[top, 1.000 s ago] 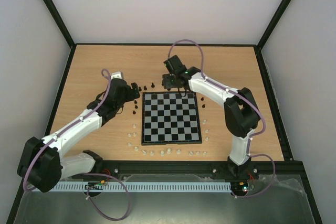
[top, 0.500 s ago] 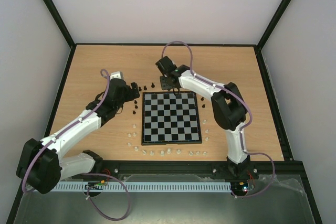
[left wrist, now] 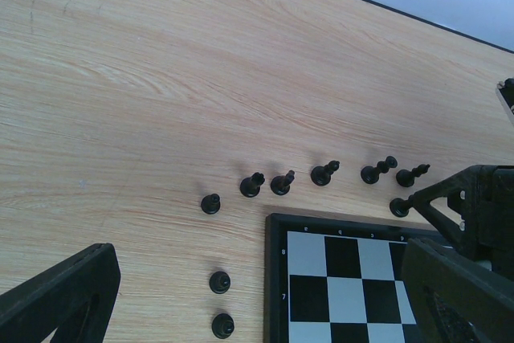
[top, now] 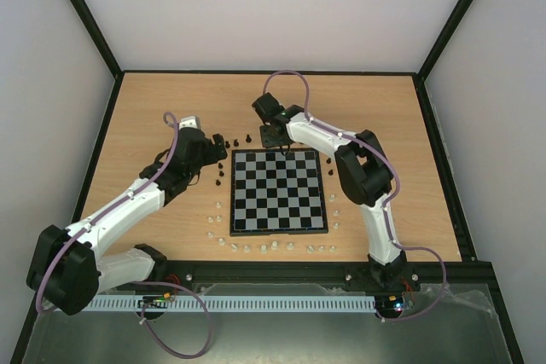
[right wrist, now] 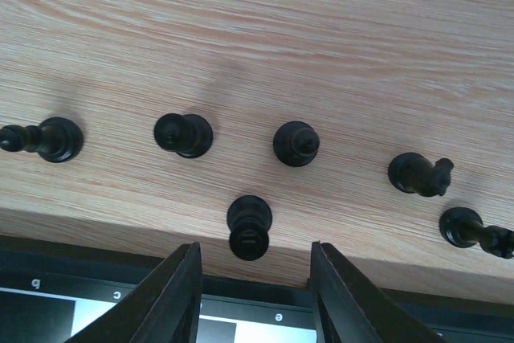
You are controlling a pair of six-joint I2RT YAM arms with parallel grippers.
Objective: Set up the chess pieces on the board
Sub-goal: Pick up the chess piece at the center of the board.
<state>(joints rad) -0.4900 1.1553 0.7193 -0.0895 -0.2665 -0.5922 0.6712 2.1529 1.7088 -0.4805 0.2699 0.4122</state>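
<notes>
Chess pieces [right wrist: 250,226] stand close on counter [right wrist: 321,22]. Right pincer [right wrist: 255,267] apart by one, may knock neighbours over. Left pincer [left wrist: 257,295] apart too.

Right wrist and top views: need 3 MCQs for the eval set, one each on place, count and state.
1. Where do the black chess pieces stand relative to the board?
A. on its squares
B. off it, on the wooden table
C. held in mid-air

2. How many black pieces show in the right wrist view?
A. three
B. ten
C. six

3. What state is the right gripper in?
A. open, one piece at the gap between its fingertips
B. shut on a piece
C. shut on nothing

Answers:
1 B: the top view shows every square bare, with the black pieces on the wood past the board's far edge and left side.
2 C: six dark figures stand on the wood there.
3 A: the fingers are apart and nothing is clamped.
</notes>
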